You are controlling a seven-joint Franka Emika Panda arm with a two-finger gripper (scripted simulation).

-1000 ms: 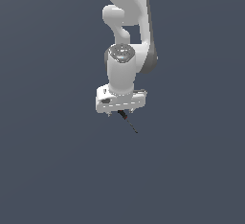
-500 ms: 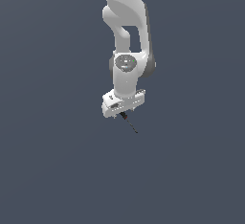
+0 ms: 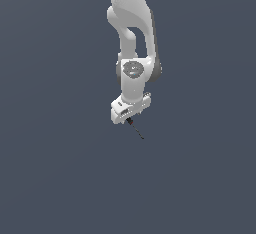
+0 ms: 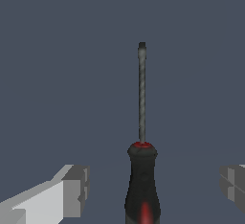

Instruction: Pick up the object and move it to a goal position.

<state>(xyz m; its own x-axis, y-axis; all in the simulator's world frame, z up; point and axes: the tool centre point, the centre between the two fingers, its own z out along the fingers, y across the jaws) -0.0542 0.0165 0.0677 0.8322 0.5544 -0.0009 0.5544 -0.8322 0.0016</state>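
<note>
Object: a thin black screwdriver [image 4: 142, 137] with a thicker black handle and a red band is seen lying on the plain grey counter [image 3: 60, 168], directly under the gripper [image 3: 130, 118].
Place relative to gripper: in the wrist view the handle sits between the two fingers [image 4: 72, 189], with a clear gap on each side; the shaft points away from the gripper. In the exterior view the shaft tip pokes out just below the gripper, toward the exterior view's right.
Gripper: spread wide, touching nothing; no pinch on the handle is seen.
Done so far: the gripper is judged to be lined up over the handle, close above it.
Left to do: the fingers are to be pressed onto the handle, the screwdriver lifted, then carried to the goal.
Goal position: no marker is seen in either view, so its place cannot be told.
</note>
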